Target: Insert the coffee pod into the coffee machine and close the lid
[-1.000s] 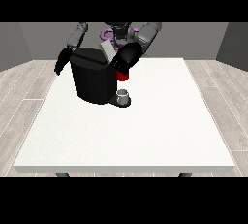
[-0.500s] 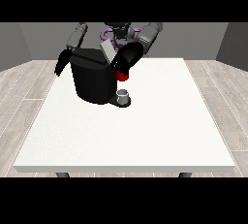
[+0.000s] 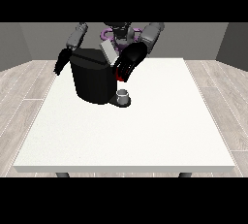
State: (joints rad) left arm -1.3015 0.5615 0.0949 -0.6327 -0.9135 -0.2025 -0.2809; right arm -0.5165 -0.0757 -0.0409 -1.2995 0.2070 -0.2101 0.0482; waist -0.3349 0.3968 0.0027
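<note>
The black coffee machine (image 3: 93, 81) stands on the white table (image 3: 145, 131) at the back left. Its light grey lid (image 3: 107, 52) is raised and tilted at the top. The hand at the view's right (image 3: 130, 62) hovers against the machine's upper right side, just right of the lid, with its fingers stretched down and to the left. A red thing at the machine (image 3: 118, 76) peeks out under that hand. The hand at the view's left (image 3: 62, 61) hangs beside the machine's left edge with relaxed fingers. The pod does not show.
A small grey cup (image 3: 123, 94) sits on the machine's base at its front right. The table's white top spreads wide in front of and to the right of the machine.
The grey lid has stayed raised over the machine's top. The hand at the view's right has shifted slightly downward beside it. The other hand has barely moved.
</note>
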